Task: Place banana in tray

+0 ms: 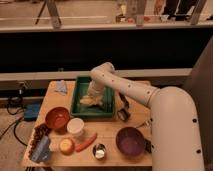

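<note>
A green tray sits at the back middle of the wooden table. A yellow banana lies inside the tray near its middle. My gripper reaches down into the tray, right over the banana. The white arm comes in from the right and hides part of the tray's right side.
On the table: a red bowl, a white cup, a carrot, a yellow fruit, a metal cup, a purple bowl, a blue cloth, a blue packet. A dark wall lies behind.
</note>
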`<state>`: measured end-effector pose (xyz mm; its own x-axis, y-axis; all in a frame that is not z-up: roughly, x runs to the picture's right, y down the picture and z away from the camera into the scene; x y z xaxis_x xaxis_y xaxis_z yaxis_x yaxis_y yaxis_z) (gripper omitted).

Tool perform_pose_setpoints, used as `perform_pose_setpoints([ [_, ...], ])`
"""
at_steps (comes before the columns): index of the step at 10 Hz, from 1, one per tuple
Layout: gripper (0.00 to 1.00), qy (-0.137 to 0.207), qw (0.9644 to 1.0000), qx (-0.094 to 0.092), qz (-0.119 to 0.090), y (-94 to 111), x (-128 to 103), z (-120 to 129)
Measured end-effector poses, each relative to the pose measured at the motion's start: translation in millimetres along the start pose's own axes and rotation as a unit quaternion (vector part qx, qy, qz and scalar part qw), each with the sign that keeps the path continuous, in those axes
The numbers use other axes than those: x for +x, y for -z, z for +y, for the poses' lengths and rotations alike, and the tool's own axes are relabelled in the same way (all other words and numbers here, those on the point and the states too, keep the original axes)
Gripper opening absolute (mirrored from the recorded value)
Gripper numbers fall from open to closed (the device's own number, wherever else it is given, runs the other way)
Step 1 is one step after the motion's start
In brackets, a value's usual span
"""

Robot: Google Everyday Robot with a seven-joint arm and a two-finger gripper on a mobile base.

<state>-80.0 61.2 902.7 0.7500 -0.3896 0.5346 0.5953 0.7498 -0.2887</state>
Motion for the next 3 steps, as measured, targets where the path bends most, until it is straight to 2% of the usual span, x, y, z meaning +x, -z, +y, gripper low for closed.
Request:
perform_pose_setpoints([
  [2, 0.8, 0.001, 1.0, 0.001, -0.004, 0.3, -0.5, -1.0],
  [3, 0.8, 0.0, 0.9999, 0.003, -0.015, 4.4, 0.8, -0.7],
])
